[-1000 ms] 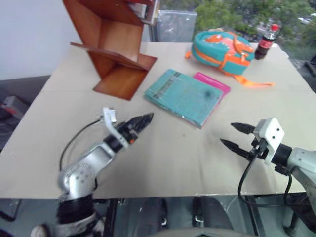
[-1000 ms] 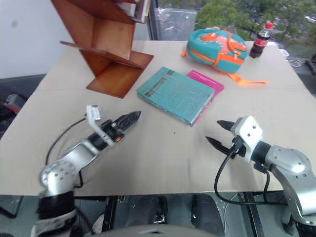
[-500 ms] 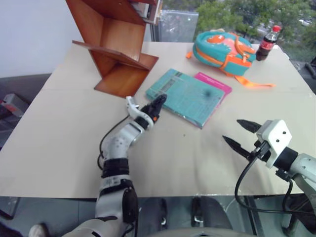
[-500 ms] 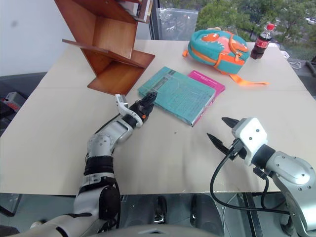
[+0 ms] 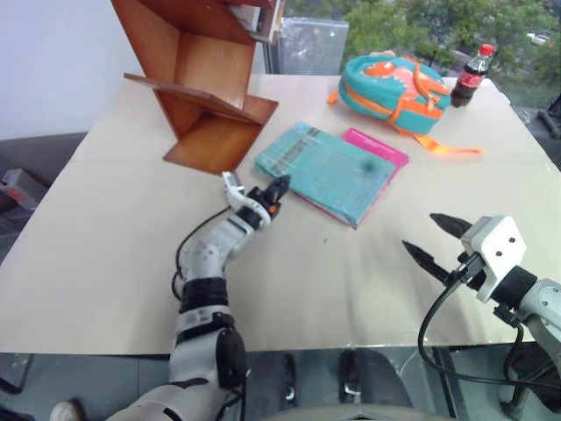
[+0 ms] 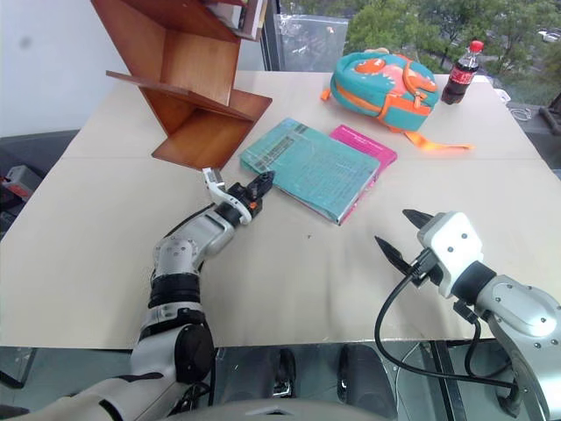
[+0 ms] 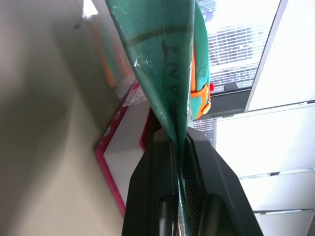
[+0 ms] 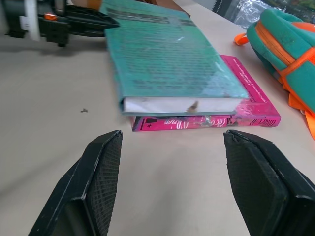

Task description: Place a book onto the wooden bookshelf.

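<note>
left gripper (image 5: 280, 185) pinches the thin glossy teal book (image 5: 337, 169).

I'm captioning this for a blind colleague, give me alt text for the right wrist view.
The open right gripper faces a teal book lying on a pink book, with the left gripper at its left edge and a teal and orange bag beside.

The beige table (image 5: 105, 228) carries the wooden bookshelf (image 5: 206, 88) at its far left corner, a teal backpack (image 5: 394, 83) and cola bottle (image 5: 472, 74) by the far edge, and a pink book (image 5: 386, 151) mid-table.
</note>
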`<state>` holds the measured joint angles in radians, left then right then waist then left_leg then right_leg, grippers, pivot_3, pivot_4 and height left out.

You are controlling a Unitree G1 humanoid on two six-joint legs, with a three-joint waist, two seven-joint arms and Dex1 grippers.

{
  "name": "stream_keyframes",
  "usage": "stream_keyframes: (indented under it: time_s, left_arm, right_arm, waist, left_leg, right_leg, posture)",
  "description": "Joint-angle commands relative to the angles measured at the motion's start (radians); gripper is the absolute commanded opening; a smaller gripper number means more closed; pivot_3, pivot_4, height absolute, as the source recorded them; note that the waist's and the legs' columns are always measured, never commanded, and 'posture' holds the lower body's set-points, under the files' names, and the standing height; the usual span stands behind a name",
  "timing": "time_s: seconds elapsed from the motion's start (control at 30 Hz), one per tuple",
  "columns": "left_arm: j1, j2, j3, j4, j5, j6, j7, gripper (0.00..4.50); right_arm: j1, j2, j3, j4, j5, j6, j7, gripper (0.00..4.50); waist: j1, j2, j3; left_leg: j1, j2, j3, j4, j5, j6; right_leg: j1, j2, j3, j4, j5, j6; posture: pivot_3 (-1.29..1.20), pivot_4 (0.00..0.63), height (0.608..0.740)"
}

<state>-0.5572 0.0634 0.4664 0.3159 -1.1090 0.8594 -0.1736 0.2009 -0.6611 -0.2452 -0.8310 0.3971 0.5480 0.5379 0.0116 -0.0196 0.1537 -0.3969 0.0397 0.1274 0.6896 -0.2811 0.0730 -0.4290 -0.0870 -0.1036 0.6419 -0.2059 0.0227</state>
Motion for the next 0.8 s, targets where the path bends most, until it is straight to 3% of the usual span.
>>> stream_keyframes:
  time_s: [0.03,0.17,0.3,0.47,0.8]
  left_arm:
    - [0.051,0.005,0.020,-0.079,-0.038,0.049,0.063,0.06]
    - [0.091,0.016,0.009,-0.118,-0.017,0.041,0.087,0.06]
    - [0.064,0.023,-0.001,-0.070,0.006,0.014,0.056,1.66]
    - [-0.024,0.042,-0.015,0.085,0.049,-0.008,-0.025,4.24]
    - [-0.138,0.069,-0.013,0.292,0.095,0.039,-0.156,4.24]
  right_arm:
    - [-0.007,-0.001,-0.013,-0.028,-0.002,-0.018,-0.004,3.36]
    - [-0.015,-0.003,-0.002,-0.020,-0.006,-0.022,-0.001,3.36]
    - [-0.023,-0.001,0.009,-0.012,-0.012,-0.023,-0.003,3.36]
    - [-0.026,0.001,0.015,-0.012,-0.018,-0.021,-0.005,3.36]
    - [-0.039,-0.001,0.003,-0.056,-0.002,0.015,-0.025,3.36]
  waist:
    - [0.001,0.000,0.000]
    - [0.002,0.000,0.000]
    - [0.002,0.000,0.000]
    - [0.006,0.000,0.000]
    - [0.006,0.000,0.000]
  left_leg:
    - [0.000,0.000,0.000,0.000,0.000,0.000]
    - [0.000,0.000,0.001,0.000,0.000,0.000]
    - [0.000,-0.001,0.000,0.000,0.000,0.000]
    - [0.000,-0.001,0.000,0.000,0.000,0.000]
    - [-0.001,-0.001,-0.001,0.000,0.000,0.000]
  right_leg:
    - [0.000,0.000,0.000,0.000,0.000,0.000]
    - [0.000,0.000,0.001,0.000,0.000,0.000]
    - [0.000,0.000,0.000,0.000,0.000,0.000]
    - [0.000,0.000,-0.004,0.000,0.000,0.000]
    - [0.000,-0.001,-0.005,0.000,0.000,0.000]
  posture:
    - [0.00,0.150,0.740]
    - [0.00,0.150,0.740]
    - [0.00,0.150,0.740]
    - [0.00,0.150,0.740]
    - [0.00,0.150,0.740]
